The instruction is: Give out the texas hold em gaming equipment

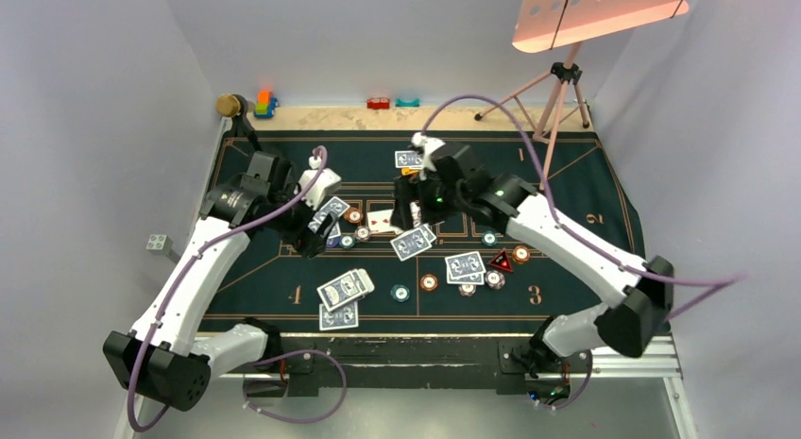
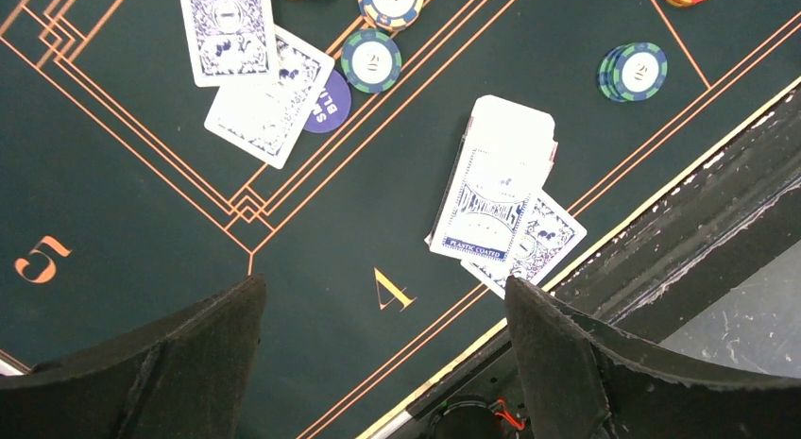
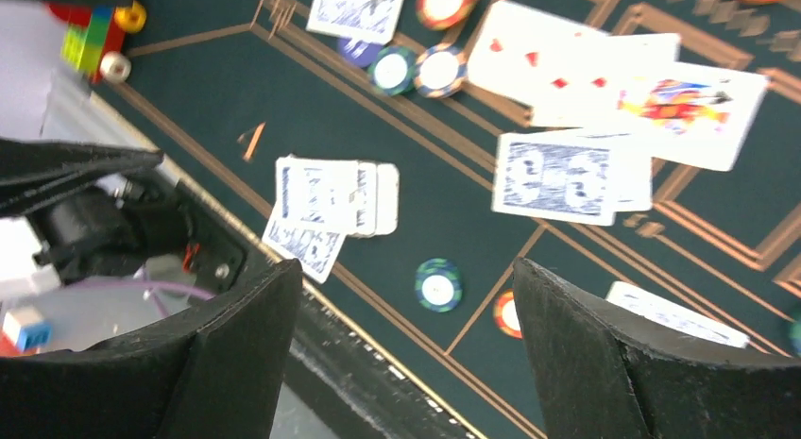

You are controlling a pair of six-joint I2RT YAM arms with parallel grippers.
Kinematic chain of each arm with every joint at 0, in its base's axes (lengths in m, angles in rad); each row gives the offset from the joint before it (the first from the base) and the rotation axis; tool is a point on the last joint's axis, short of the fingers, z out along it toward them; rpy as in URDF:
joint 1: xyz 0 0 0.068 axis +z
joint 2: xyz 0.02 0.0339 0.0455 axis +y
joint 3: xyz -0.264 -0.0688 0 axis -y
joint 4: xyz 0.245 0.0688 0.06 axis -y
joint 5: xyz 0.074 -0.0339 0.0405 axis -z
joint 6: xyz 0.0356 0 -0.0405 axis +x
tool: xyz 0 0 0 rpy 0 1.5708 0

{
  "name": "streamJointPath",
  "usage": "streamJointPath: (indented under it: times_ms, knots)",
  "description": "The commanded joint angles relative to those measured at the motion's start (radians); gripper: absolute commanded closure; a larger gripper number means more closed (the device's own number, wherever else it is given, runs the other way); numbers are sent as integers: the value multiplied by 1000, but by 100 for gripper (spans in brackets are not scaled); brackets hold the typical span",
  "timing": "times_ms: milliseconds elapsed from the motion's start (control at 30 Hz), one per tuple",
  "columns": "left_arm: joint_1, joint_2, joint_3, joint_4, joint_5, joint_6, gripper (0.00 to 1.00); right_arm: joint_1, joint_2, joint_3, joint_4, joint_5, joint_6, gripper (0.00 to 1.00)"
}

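Blue-backed playing cards (image 1: 345, 288) lie scattered over the green felt, with a face-up card (image 1: 380, 219) mid-table. Orange chips (image 1: 429, 282), teal chips (image 1: 400, 293) and a red triangular marker (image 1: 501, 261) sit among them. My left gripper (image 1: 315, 239) hangs open over the "4" mark (image 2: 395, 288), nothing between its fingers. A card box (image 2: 496, 189) lies just beyond it, on top of a card. My right gripper (image 1: 404, 212) is open and empty above mid-table. In its wrist view a teal chip (image 3: 438, 284) and an orange chip (image 3: 508, 312) lie below the right gripper (image 3: 406, 269).
Colourful toy blocks (image 1: 264, 104) and a brown ball (image 1: 230, 105) sit at the back edge. A tripod (image 1: 557, 90) stands at the back right. A purple blind button (image 2: 331, 101) lies partly under a card. The mat's near edge borders a black rail (image 2: 680, 231).
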Motion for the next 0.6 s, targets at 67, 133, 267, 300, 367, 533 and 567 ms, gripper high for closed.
streamJointPath:
  times_ms: [67,133,267,300,367,533,567]
  knots:
    - [10,-43,-57,92,-11,-44,0,-145,-186,-127,-7,126,-28,13]
    - [20,-42,-60,102,-17,-39,0,-179,-228,-151,-8,166,-31,10]
    - [73,-36,-58,150,-22,-45,0,-265,-314,-209,8,263,-18,6]
    - [113,-37,-56,171,0,-55,0,-289,-337,-226,16,332,1,5]
    - [194,-33,-50,217,69,-70,0,-353,-357,-250,-1,473,53,3]
    - [359,32,-27,378,161,-147,0,-595,-433,-418,175,609,69,4]
    - [381,41,-38,429,170,-176,0,-617,-456,-476,275,634,32,6]
